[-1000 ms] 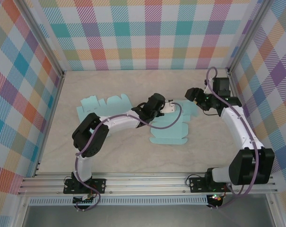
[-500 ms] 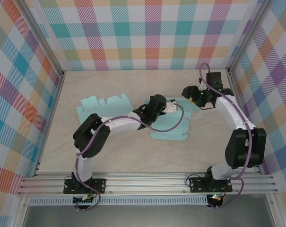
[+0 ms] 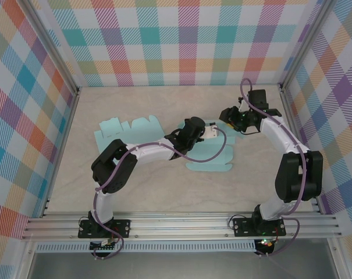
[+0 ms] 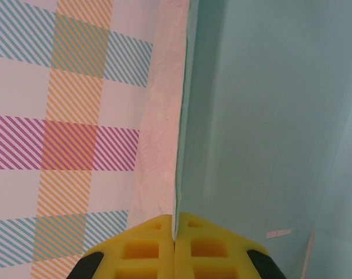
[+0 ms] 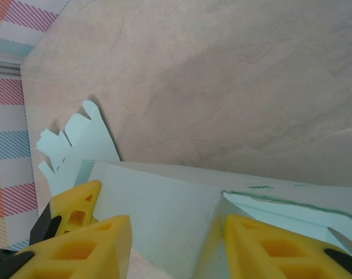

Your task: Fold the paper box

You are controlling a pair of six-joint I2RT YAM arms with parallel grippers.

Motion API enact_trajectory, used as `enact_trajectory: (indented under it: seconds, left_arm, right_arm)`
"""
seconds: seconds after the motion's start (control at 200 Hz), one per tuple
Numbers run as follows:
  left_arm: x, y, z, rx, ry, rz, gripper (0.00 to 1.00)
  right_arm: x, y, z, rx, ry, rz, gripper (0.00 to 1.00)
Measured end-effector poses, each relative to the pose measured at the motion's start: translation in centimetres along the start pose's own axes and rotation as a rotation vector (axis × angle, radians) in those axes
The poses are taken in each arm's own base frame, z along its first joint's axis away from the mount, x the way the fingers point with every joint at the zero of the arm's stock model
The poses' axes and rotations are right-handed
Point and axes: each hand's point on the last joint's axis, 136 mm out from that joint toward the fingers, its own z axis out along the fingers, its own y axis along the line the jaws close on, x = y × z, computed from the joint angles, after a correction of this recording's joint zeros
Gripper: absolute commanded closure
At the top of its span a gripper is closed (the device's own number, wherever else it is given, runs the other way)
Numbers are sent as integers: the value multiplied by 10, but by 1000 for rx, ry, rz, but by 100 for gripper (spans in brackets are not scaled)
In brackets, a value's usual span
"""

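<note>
**Bench [image 3: 141, 186] status: paper box [image 3: 210, 158] gripped right of centre**

Checked walls [image 3: 181, 40] enclose the marbled bench. At left, a flat teal cut-out [image 3: 126, 128] lies unfolded. Right of centre, the left hand [image 4: 174, 232] is clamped tight on a raised panel edge of the paper box. Further right, the right hand [image 5: 176, 244] stands partly spread, its yellow fingers [image 5: 88, 250] either side of another box flap; contact cannot be confirmed

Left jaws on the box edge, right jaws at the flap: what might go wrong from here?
1. The left jaws are shut on just the thin edge of the paper box; a pull may slip off or tear it.
2. The right jaws stand open, apparently astride a raised flap; clamping away from the crease could crumple it.
</note>
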Motion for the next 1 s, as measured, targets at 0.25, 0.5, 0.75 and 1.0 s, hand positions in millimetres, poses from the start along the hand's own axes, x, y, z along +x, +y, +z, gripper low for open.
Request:
enact_trajectory:
  seconds: [0.25,0.5,0.75,1.0]
  left_arm:
    - [8,-9,4,-25,22,12,100]
    - [11,-14,3,-42,38,17,100]
    - [20,-20,1,-81,61,16,100]
    - [19,-14,2,-125,55,20,100]
  right_arm:
    - [8,-10,15,-19,18,55,75]
    - [18,-15,16,-37,17,73,55]
    - [34,-2,-25,-53,-71,28,48]
    - [61,-35,-47,39,-145,53,46]
